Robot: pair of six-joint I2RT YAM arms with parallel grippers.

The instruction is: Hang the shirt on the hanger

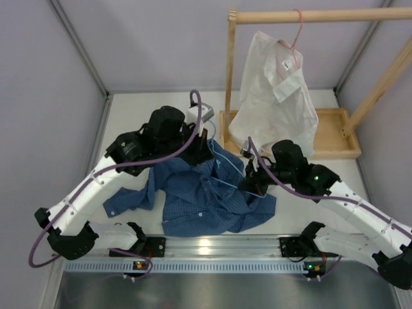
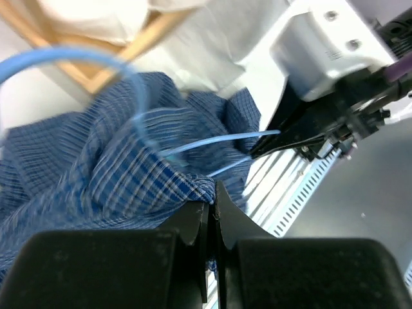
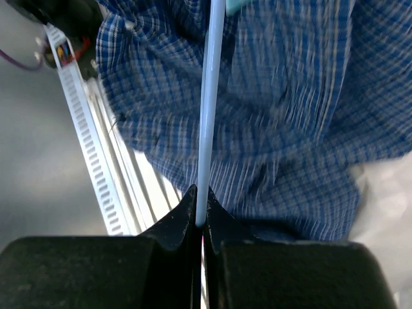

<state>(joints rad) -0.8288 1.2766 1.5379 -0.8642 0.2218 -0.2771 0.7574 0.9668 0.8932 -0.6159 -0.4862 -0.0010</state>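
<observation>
Since the shirt (image 2: 96, 161) is soft and floppy, my left gripper (image 2: 212, 206) pinches its edge tight; my right gripper (image 3: 201, 219) squeezes the thin hanger (image 3: 209, 96), which may slip

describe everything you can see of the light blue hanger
The hanger is thin, smooth light blue wire, looking like coated metal. One straight run is pinched in the shut right tool. In the left wrist view two runs come out of folds of the crumpled shirt, with the curved hook blurred above them.
</observation>
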